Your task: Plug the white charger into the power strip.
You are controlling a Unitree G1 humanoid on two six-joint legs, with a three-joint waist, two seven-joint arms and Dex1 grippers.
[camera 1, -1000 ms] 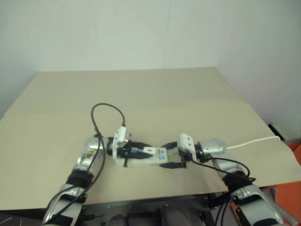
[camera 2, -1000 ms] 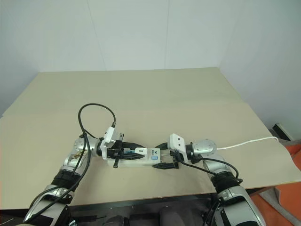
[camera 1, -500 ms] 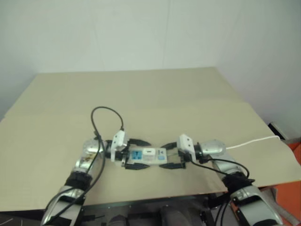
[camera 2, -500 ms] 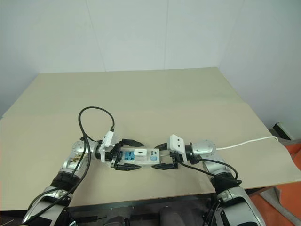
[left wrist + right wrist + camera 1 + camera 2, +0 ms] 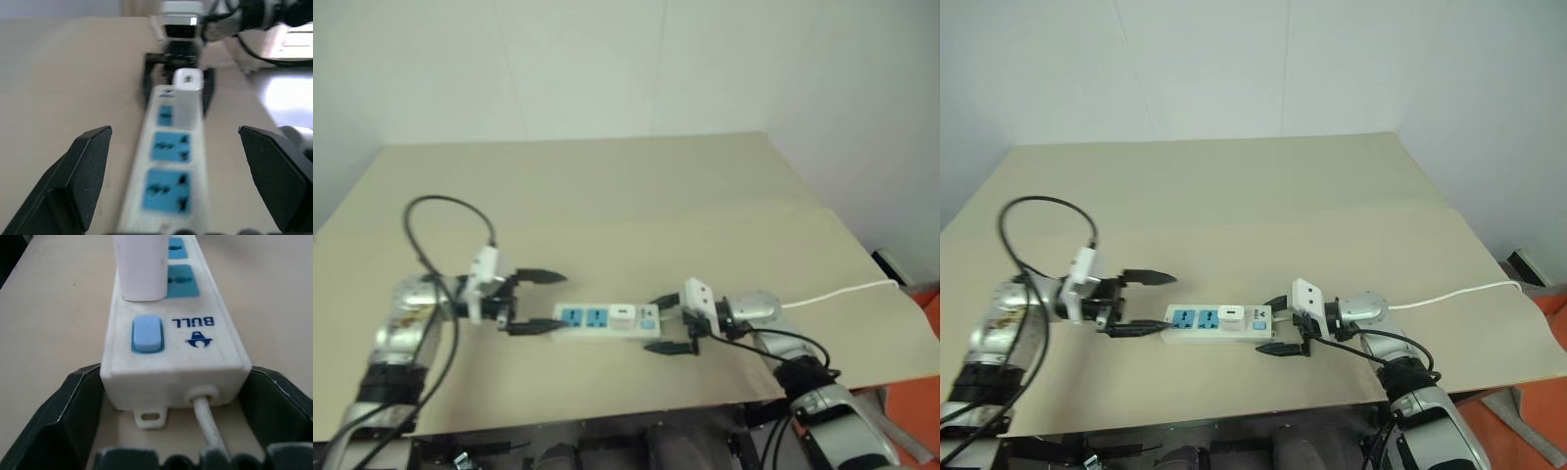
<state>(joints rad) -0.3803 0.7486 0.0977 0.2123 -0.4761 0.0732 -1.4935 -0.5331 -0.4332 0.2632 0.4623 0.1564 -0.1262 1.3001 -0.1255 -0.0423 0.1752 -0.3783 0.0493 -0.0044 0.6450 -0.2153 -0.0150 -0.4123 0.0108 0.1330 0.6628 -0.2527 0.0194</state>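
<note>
The power strip lies on the table near its front edge, with two blue sockets bare. The white charger stands plugged into the socket nearest the strip's blue switch. My left gripper is open, just off the strip's left end, with nothing between its fingers. My right gripper is open, one finger on each side of the strip's switch end. The strip's thin white cord leaves that end between the right fingers.
The white cord runs off to the right and over the table's right edge. The tan table stretches wide behind the strip. Its front edge lies close below both grippers.
My left gripper let go of the charger, opened wide and drew back to the left, a little higher. The charger stays in the strip. The right gripper's fingers spread slightly; that arm kept still.
</note>
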